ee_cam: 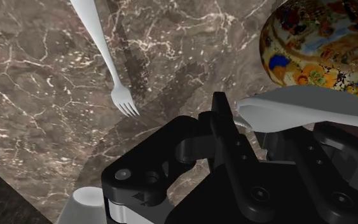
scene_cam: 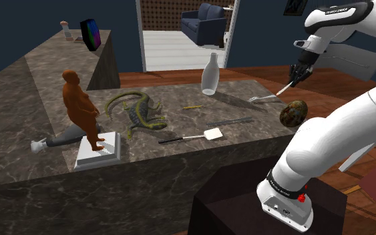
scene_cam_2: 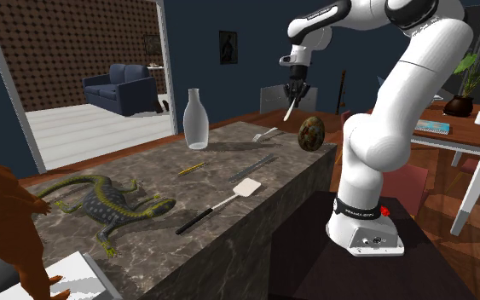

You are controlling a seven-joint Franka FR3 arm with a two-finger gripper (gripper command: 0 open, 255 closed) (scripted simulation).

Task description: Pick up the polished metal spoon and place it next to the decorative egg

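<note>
**Cut off, covered, or too small to tell**

In the wrist view the egg [ee_cam: 317, 44] is cut by the picture's edge. Just beside it, the spoon [ee_cam: 311, 105] runs out of frame and covers one fingertip of the gripper [ee_cam: 269, 127]. The fork [ee_cam: 107, 57], near the egg, loses its handle end at the edge. Well apart from the egg, a thin yellow stick [scene_cam: 193, 107] is too small to name. The brown figurine [scene_cam_2: 3, 222] is cropped in the second exterior view.

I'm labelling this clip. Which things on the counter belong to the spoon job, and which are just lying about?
In the job:
spoon, gripped in the claw
decorative egg

Lying about:
fork
bottle
lizard
spatula
figurine
</note>
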